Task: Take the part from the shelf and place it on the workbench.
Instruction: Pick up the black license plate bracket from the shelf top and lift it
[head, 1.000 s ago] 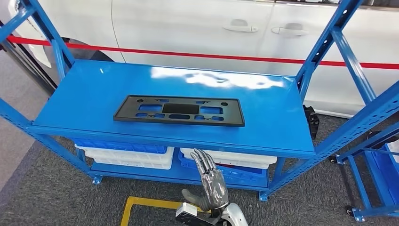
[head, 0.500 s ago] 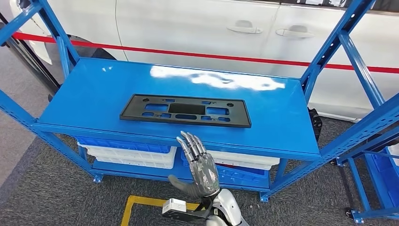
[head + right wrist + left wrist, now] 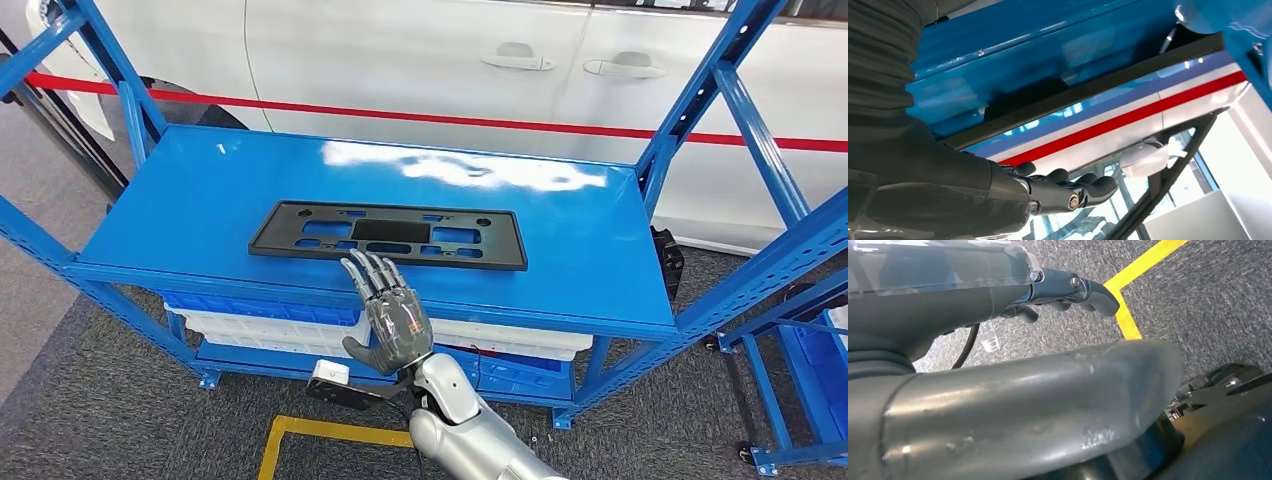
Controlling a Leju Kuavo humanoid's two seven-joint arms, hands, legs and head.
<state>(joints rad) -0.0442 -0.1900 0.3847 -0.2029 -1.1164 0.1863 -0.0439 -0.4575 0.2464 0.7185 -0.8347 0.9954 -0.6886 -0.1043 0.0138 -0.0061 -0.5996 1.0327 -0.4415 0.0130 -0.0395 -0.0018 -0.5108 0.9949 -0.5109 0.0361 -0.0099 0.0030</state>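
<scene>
A flat black plastic part (image 3: pixel 388 231) with several cut-outs lies lengthwise on the blue shelf top (image 3: pixel 580 230). My right hand (image 3: pixel 385 310) is raised in front of the shelf, empty, with its fingers stretched out. Its fingertips reach the shelf's front edge, just short of the part's near edge. In the right wrist view the right hand (image 3: pixel 1068 192) sits below the part's dark edge (image 3: pixel 1088 90), apart from it. My left hand (image 3: pixel 1068 290) hangs over the grey carpet, fingers loosely extended and holding nothing.
White and blue bins (image 3: pixel 270 325) fill the lower shelf level. A white car (image 3: pixel 400 60) behind a red barrier belt stands right behind the rack. Blue uprights (image 3: pixel 700 90) frame the shelf sides. A yellow floor line (image 3: pixel 300 430) lies near my feet, and another blue rack (image 3: pixel 800 360) stands at the right.
My right hand has risen and moved left and forward, from below the shelf edge up to the part's near edge. The view shifted slightly; the part has not moved.
</scene>
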